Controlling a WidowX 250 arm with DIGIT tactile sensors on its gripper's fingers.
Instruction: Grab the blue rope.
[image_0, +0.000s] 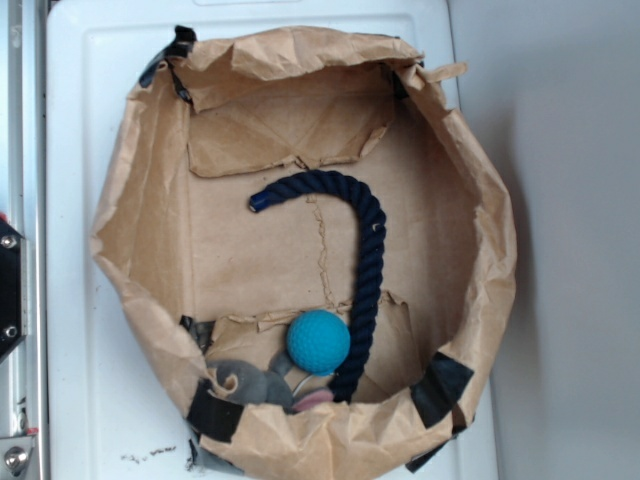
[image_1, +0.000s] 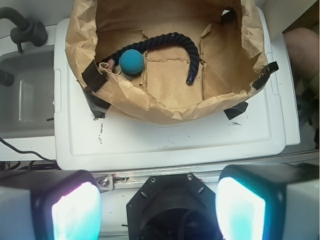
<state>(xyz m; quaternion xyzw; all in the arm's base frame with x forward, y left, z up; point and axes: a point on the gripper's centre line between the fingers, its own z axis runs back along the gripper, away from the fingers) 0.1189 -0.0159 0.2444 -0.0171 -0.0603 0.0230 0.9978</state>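
In the wrist view the pincer fills the bottom of the picture, its two glowing pads set wide apart with nothing between them; it grips nothing and hangs back outside the bag, above the near edge of the white counter. It does not appear in the exterior view.

Beyond it on the counter stands a brown paper bag with its walls rolled down into a low crumpled rim, patched at several corners with black tape.

Inside the bag, at the end nearest the taped corner on the left of the wrist view, lies a teal dimpled ball. In the exterior view the ball rests on the bag floor beside a grey soft thing and a small pink piece that lie against the bag wall; what those two are cannot be told.

The blue rope lies flat on the bag floor, curved like a cane. One end passes just behind the ball, touching or nearly touching it; the rope then runs along the floor and hooks round to a free end. In the exterior view the rope rises from beside the ball, bends over at the top and ends in a brighter blue tip near the middle of the floor.

To the left of the counter in the wrist view sits a grey sink.
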